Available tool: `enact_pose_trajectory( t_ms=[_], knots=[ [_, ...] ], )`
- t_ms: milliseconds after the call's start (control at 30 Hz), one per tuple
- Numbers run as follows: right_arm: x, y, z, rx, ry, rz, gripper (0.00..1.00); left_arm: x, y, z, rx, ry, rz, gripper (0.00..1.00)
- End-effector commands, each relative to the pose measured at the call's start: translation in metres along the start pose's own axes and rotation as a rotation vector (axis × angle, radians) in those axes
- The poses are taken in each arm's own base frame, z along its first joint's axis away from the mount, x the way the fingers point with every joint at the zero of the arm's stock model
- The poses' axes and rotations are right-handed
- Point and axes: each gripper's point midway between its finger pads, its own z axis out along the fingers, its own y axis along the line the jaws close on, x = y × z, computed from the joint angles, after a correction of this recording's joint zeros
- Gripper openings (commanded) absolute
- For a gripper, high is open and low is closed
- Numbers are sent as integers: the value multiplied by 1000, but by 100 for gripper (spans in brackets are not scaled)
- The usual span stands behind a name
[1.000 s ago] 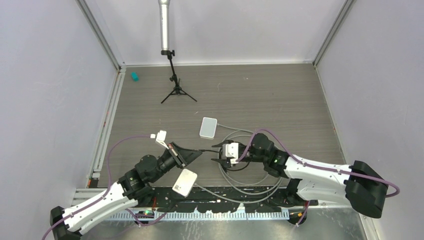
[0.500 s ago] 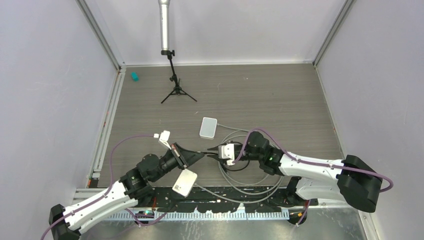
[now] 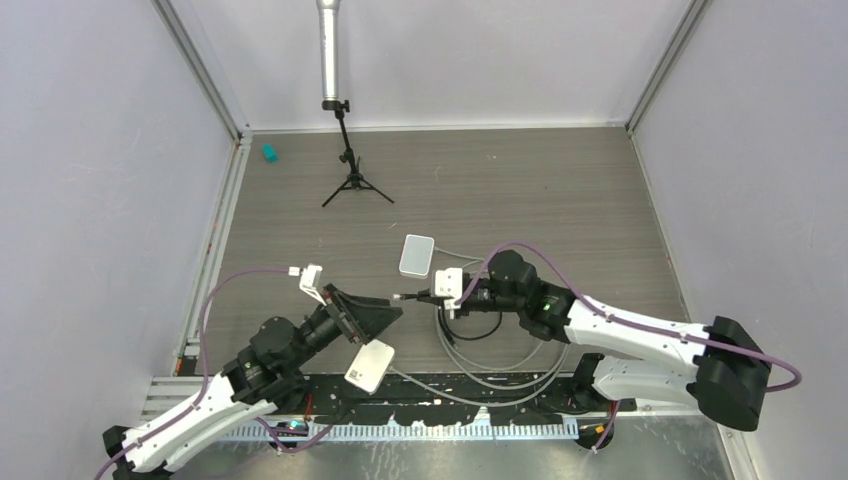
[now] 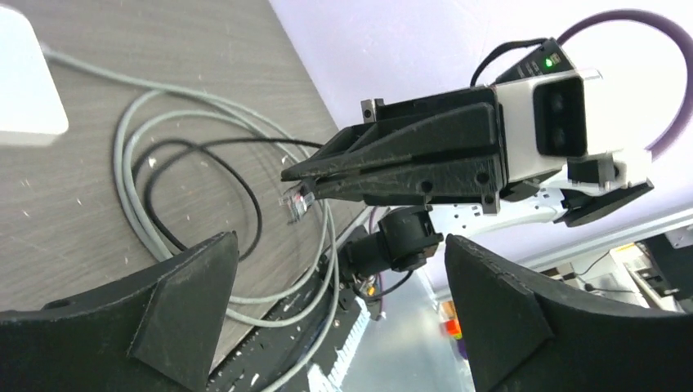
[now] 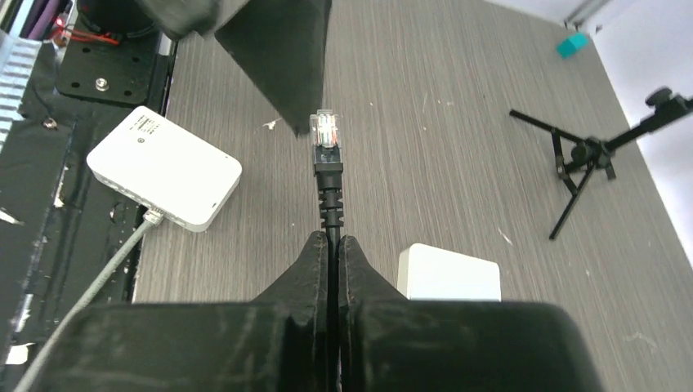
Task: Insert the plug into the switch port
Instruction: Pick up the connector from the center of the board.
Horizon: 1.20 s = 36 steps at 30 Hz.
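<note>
Right gripper clenched on the plug, gripping its black cable just behind the boot; clear tip sticks out past the fingers, above the table, pointing toward left gripper. Left jaws spread wide, holding nothing. White box lies nearby, grey cable attached

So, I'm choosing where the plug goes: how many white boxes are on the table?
2. The far white box lies in the middle of the table; the near white box lies at its near edge, a grey cable running to it. Others could be hidden.
</note>
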Motion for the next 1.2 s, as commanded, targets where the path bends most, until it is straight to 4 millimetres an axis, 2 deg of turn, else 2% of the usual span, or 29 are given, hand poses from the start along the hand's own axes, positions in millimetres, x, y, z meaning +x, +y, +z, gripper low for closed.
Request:
enact_pose_trajectory(
  t_ms=[0,100,233,267,400,533,600,700,967,1167],
  knots=[
    [-13,-8,-24,38,125,151,1,-31,-23,-13,67,-100,274,100],
    [-20,7,-34,-19,144,236,1,-40,-49,-20,223,-166,464,100],
    [-40,20,-44,-84,117,322,1,-28,-82,-26,483,-208,742,100],
    [-45,24,-46,-105,110,337,1,-24,-84,-26,519,-205,797,100],
    [-63,32,-49,-166,85,389,1,-11,-85,-21,565,-147,955,100],
    [-71,32,-46,-176,64,449,1,1,-82,-8,575,-44,1027,88],
    [-72,30,-44,-155,43,467,1,9,-82,-4,602,-3,1041,86],
    [-72,21,-44,-90,9,466,1,14,-81,2,622,18,1050,87],
    [-91,14,-48,-34,-106,406,1,19,-77,11,636,41,1114,91],
    [-88,25,-46,-65,-130,294,1,24,-77,11,672,37,1147,93]
  ],
)
